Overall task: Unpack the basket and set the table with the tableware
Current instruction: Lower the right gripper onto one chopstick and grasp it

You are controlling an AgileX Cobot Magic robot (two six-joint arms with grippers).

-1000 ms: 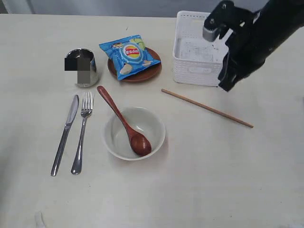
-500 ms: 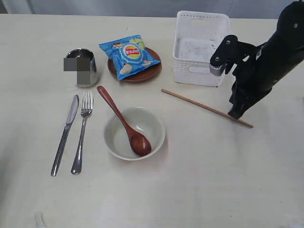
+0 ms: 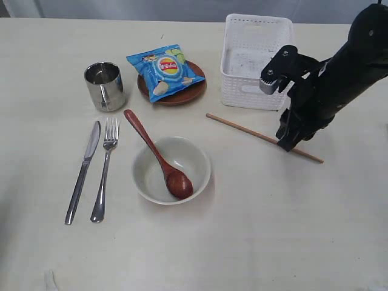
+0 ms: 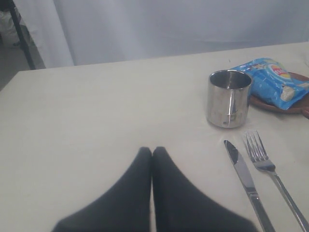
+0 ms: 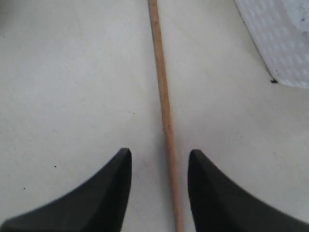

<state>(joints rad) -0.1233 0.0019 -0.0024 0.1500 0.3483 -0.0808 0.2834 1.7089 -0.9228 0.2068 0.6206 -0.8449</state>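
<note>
Nearby, wide bare table [image 3: 254, 242], free room toward front edge. Mid: chopstick [image 3: 242, 128] flat on table; right gripper [image 5: 159, 153] parted, straddling it, not clamped. Beyond: basket [image 3: 248, 97] just behind, at far edge. Left gripper [image 4: 152, 151] closed, empty.

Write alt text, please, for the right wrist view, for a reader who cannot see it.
The right arm's two dark fingers stand open on either side of a wooden chopstick lying on the cream table, not closed on it. A corner of the white grid-sided basket shows at the picture's edge.
</note>
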